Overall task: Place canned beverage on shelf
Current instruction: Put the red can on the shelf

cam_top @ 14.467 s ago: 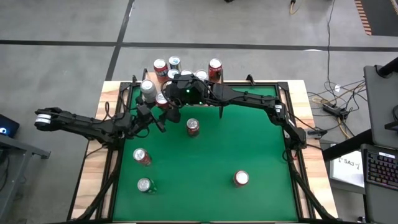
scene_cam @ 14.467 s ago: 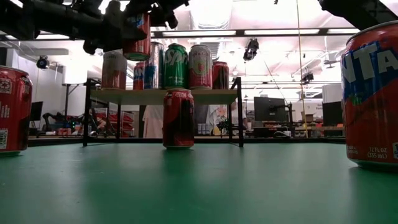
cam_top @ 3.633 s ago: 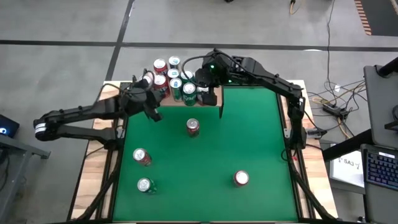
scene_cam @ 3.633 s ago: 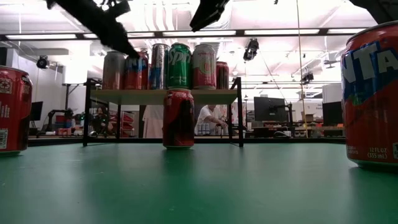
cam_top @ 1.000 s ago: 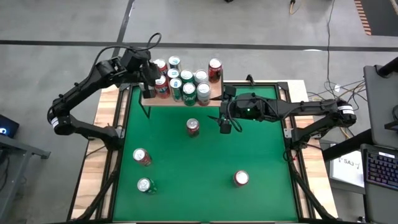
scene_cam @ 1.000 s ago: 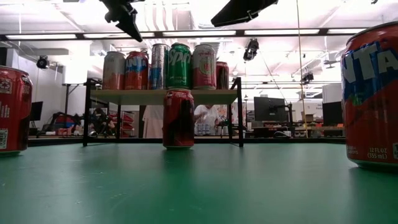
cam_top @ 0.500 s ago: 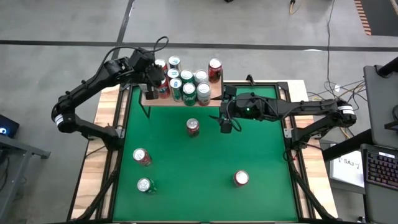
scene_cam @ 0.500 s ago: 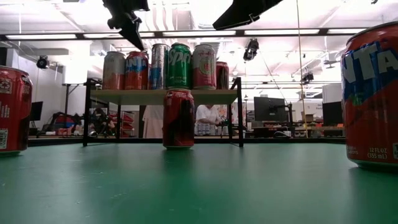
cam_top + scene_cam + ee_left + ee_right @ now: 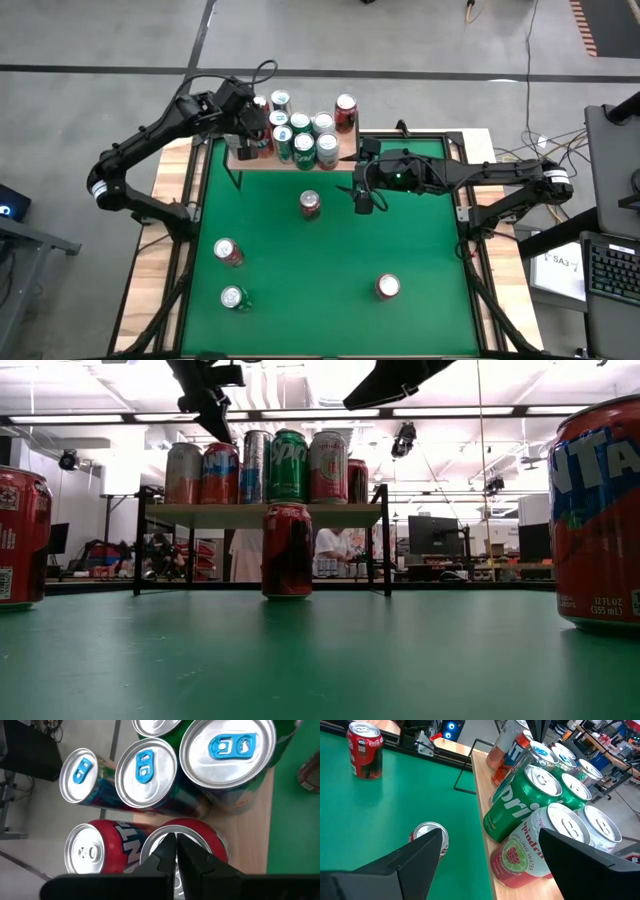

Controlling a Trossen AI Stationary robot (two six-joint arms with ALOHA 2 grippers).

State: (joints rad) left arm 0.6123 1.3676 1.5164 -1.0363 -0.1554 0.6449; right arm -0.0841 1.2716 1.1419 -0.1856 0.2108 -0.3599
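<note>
Right hand (image 9: 362, 204) spread, empty, beside upright can (image 9: 310, 204) on counter (image 9: 400, 240); left hand (image 9: 247, 123) clenched over shelf (image 9: 345, 150).

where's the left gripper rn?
High view: the left gripper, shut, is over the left end of the shelf, above the red cans there; the left wrist view looks down on their tops.

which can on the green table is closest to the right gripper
The red can just in front of the shelf, left of the open right gripper. The other three table cans stand much farther down the table.
</note>
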